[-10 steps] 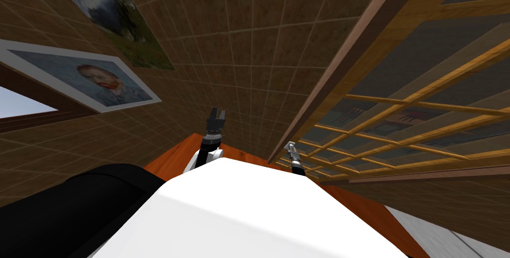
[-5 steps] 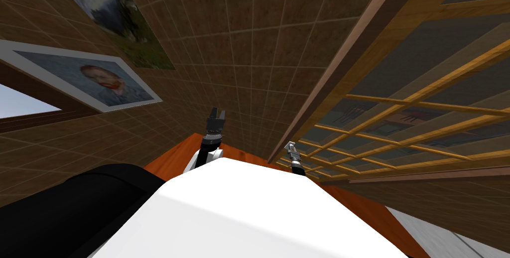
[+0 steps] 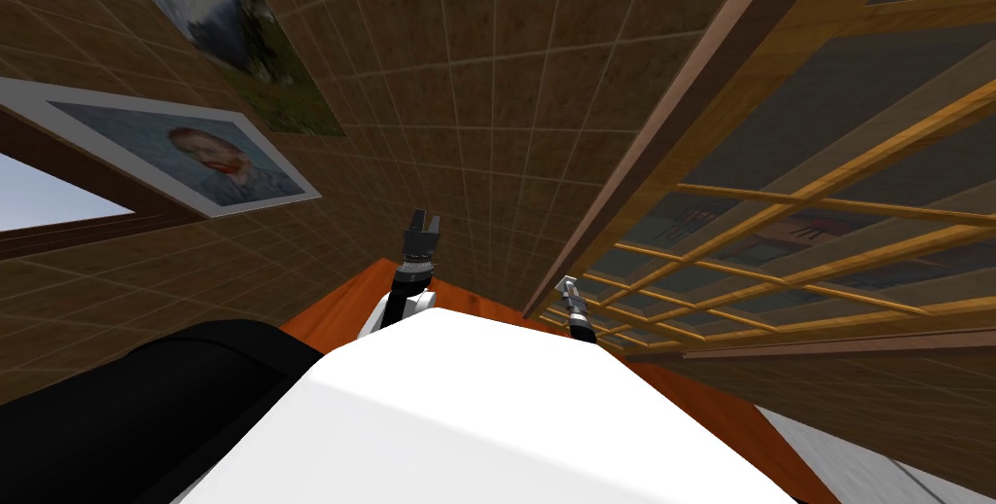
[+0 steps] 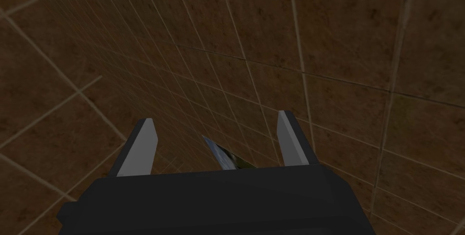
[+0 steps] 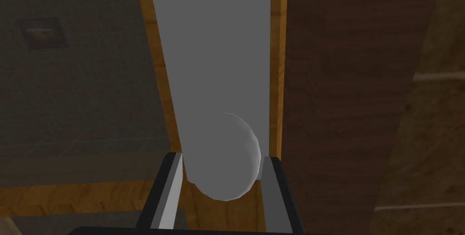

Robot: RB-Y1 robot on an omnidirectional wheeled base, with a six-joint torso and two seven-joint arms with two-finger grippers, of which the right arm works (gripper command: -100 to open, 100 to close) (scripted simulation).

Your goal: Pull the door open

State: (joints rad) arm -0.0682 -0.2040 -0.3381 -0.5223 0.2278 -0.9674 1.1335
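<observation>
The door is a light wooden frame with glass panes and thin wooden bars, at my right in the head view. In the right wrist view a round grey knob sits on a grey plate along the door's wooden edge. My right gripper is shut on the knob, its fingers pressing both sides. In the head view that right gripper is at the door's near edge. My left gripper is raised before the brown tiled wall, and the left wrist view shows the left gripper open and empty.
A dark brown door jamb runs beside the knob plate. Two paintings hang on the tiled wall to my left, with a window beyond them. Orange floor lies below the grippers.
The head view has shifted slightly, so the paintings sit a little further right. Both grippers and the door keep their places.
</observation>
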